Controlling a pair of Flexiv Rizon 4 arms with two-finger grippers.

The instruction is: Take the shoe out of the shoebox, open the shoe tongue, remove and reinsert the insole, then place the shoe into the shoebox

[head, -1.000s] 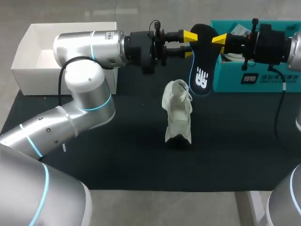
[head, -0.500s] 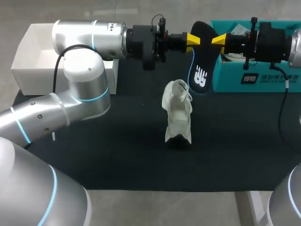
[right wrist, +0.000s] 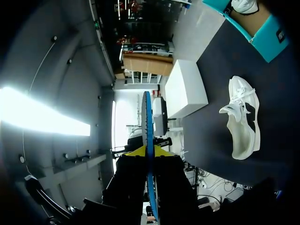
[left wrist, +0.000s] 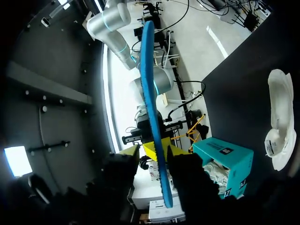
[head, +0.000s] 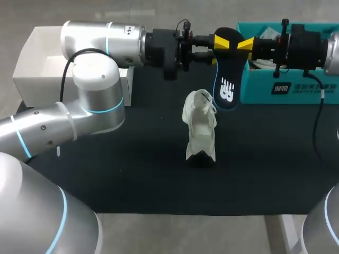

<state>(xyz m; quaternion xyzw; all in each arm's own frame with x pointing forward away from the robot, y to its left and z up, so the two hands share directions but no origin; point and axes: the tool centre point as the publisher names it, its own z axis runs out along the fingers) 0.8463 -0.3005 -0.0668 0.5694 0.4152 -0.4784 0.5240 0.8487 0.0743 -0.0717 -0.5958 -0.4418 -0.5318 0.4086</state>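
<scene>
worktop (head: 132, 174): dark mat; carries the shoe and both boxes.
left arm (head: 95, 100): comes in from the left edge, elbows up near the far left corner and reaches level along the far edge past the middle, seemingly to meet the insole at the height where the other arm offers it.
right arm (head: 312, 50): comes in from the right edge, level above the teal box, wrist facing the left arm's wrist.
shoebox (head: 288, 79): teal, open, at the far right corner; out of the working space yet near enough for the final placing.
white box (head: 42, 69): open, at the far left corner, partly behind the left arm.
shoe (head: 200, 127): white, upright on its sole near the worktop's middle, touched by neither gripper, opening toward the near edge and so free to take the insole back.
insole (head: 226, 69): black with a blue edge, already out of the shoe; hangs upright in the air between the two wrists, low end near the shoe's far end.
right gripper (right wrist: 147, 154): yellow tips pressed on the insole's two faces, clamped on its upper end and carrying it.
left gripper (head: 220, 42): at the same upper end from the opposite side; around it, not yet clamped.
step: judged a handover or regrip in mid-air; reinsertion and boxing not yet done.
</scene>
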